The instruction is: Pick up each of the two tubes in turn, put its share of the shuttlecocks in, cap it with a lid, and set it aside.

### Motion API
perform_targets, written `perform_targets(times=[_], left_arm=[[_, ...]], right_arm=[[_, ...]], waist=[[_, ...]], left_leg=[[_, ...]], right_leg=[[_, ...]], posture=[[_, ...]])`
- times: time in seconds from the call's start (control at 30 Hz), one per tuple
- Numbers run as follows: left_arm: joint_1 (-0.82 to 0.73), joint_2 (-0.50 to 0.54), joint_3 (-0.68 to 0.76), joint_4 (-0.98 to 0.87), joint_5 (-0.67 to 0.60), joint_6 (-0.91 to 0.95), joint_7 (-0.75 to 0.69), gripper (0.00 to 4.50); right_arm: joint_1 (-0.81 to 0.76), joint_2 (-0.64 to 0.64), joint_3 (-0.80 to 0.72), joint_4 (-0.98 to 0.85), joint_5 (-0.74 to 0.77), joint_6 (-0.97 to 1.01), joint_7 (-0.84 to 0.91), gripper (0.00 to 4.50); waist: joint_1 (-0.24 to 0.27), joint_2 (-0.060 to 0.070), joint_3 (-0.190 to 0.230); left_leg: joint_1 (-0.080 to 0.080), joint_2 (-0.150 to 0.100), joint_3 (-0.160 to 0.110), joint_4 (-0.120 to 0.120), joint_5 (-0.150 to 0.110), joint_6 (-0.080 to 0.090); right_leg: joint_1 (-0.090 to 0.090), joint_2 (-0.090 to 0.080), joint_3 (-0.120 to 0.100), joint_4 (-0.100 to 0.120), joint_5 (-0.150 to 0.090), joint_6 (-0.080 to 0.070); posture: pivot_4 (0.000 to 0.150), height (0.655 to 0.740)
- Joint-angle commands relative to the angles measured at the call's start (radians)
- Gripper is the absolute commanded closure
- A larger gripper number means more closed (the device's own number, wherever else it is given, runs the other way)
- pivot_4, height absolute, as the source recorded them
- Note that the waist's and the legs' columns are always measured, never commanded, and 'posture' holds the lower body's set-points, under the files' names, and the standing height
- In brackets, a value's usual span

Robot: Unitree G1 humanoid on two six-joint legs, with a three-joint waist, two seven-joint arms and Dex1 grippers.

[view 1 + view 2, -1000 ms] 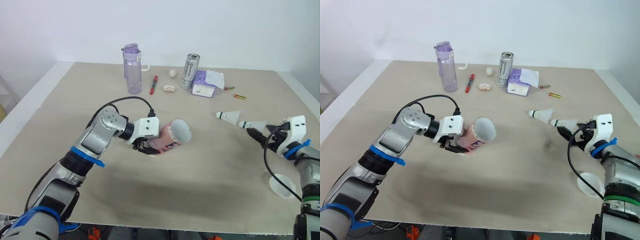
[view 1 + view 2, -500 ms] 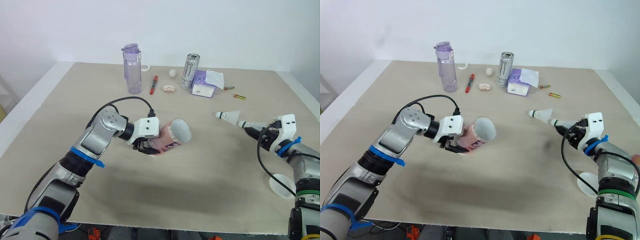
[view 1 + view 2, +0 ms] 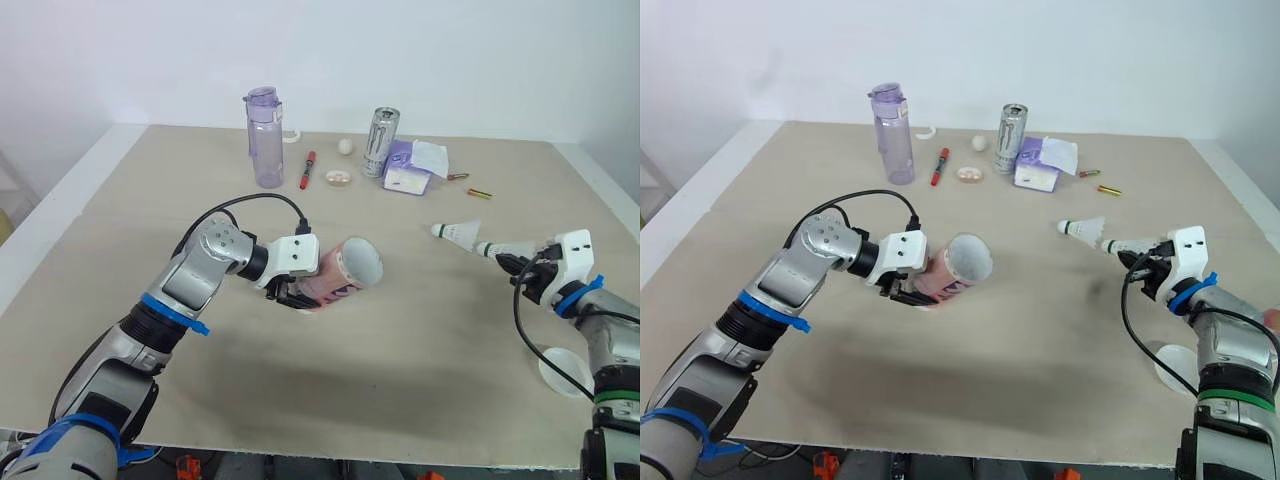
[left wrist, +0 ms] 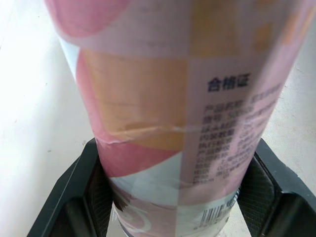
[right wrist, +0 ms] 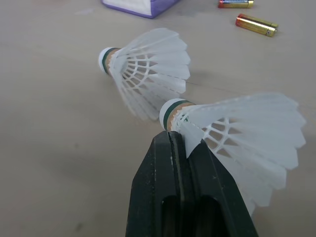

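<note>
Over tabletop (image 3: 420, 340), left claw (image 3: 290, 291) grips 合格证-labelled tube (image 4: 173, 98).

The beige table (image 3: 420, 330) carries a silver can (image 3: 381, 142) upright near its far edge. Just right of the can lies a purple-and-white pack (image 3: 410, 167), then two batteries (image 3: 480, 193). Left of the can are a white ball (image 3: 345, 146), a red pen (image 3: 307, 169) and an upright purple bottle (image 3: 264, 137). Nearer than the can, to its right, lie a shuttlecock (image 3: 455, 232) and, much nearer, a white lid (image 3: 562, 375).
</note>
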Motion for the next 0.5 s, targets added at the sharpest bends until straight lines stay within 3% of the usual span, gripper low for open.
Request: perform_targets(times=[0.03, 0.13, 0.27, 0.5], left_arm=[[0.007, 0.003, -0.022, 0.031, 0.008, 0.0, -0.005, 1.38], [0.006, 0.003, -0.019, 0.035, 0.002, 0.002, -0.008, 1.38], [-0.005, -0.005, -0.007, 0.048, -0.015, 0.016, -0.012, 1.38], [-0.023, -0.016, -0.002, 0.07, -0.024, 0.019, -0.006, 1.38]], right_arm=[[0.018, -0.164, 0.002, -0.484, -0.041, -0.028, 0.047, 4.46], [0.015, -0.229, 0.044, -0.614, -0.015, -0.051, 0.16, 4.46], [-0.028, -0.297, 0.128, -0.819, 0.077, -0.08, 0.344, 4.46], [-0.096, -0.252, 0.229, -0.954, 0.121, -0.057, 0.378, 4.46]], waist=[[0.002, 0.002, 0.001], [0.002, 0.013, 0.001], [0.003, 0.007, 0.001], [0.004, 0.004, 0.003]], left_leg=[[0.0, 0.0, 0.0, 0.0, 0.0, 0.0], [-0.003, -0.001, 0.0, 0.0, 0.0, 0.0], [-0.002, 0.001, -0.001, -0.001, 0.0, 0.0], [-0.004, 0.0, -0.001, 0.0, 0.0, 0.0]], right_leg=[[0.0, 0.0, 0.0, 0.0, 0.0, 0.0], [-0.004, 0.0, 0.003, 0.0, 0.0, 0.003], [-0.002, 0.002, -0.001, 0.0, -0.002, 0.001], [-0.004, -0.002, -0.001, 0.0, -0.002, 0.001]], posture=[[0.15, 0.74], [0.15, 0.74], [0.15, 0.74], [0.15, 0.74]])
